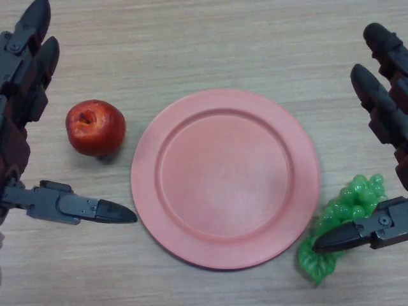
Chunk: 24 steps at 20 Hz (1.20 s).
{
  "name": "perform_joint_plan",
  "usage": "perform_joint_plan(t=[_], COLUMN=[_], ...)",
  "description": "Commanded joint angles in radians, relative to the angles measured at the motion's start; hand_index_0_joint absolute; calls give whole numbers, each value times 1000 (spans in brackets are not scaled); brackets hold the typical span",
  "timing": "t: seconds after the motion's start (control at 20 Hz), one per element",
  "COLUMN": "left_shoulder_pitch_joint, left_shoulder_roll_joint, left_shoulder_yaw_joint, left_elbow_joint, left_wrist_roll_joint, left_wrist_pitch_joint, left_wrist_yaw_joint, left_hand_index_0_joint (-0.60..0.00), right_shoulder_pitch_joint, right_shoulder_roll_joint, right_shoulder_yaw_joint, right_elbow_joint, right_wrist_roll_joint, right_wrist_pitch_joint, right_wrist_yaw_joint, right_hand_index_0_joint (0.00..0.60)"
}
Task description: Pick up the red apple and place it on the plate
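Note:
A red apple [95, 127] rests on the wooden table just left of the pink plate [225, 176], stem side up. The plate holds nothing. My left hand [22, 89] hovers at the left edge, its fingers straight above the apple's left side and its thumb [89, 209] stretched out below the apple, apart from it. At the right edge my right hand [386, 95] is also open, fingers straight, with its thumb [360, 233] lying over the grapes.
A bunch of green plastic grapes [344, 213] with a leaf lies at the plate's lower right rim, partly under my right thumb. The light wooden table [210, 44] spreads behind the plate.

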Motion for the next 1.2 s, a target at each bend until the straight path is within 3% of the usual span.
perform_joint_plan(t=[0.05, 0.4, 0.6, 0.85, 1.05, 1.2], left_shoulder_pitch_joint=[-25, -7, -6, -60, -148, -208], left_shoulder_roll_joint=[28, 27, 32, 93, 166, 204], left_shoulder_yaw_joint=[42, 77, 83, 172, 165, 99], left_elbow_joint=[-42, 42, 82, 260, 477, 676], left_wrist_roll_joint=[14, -17, -6, 15, 68, 176], left_wrist_pitch_joint=[-133, -190, -230, -349, -408, -489], left_wrist_yaw_joint=[37, 27, 20, 59, 129, 170], left_hand_index_0_joint=[0, 0, 0, 0, 0, 0], right_shoulder_pitch_joint=[-34, -48, -68, -45, -29, -27], right_shoulder_roll_joint=[-17, -30, -38, -26, -15, -17], right_shoulder_yaw_joint=[-28, -48, -45, -27, -18, -21], right_elbow_joint=[-50, 4, 11, -4, -8, -7], right_wrist_roll_joint=[59, 45, 54, 54, 67, 69], right_wrist_pitch_joint=[-140, -171, -162, -156, -169, -171], right_wrist_yaw_joint=[-36, 18, 4, 17, -17, -17], right_hand_index_0_joint=[0, 0, 0, 0, 0, 0])
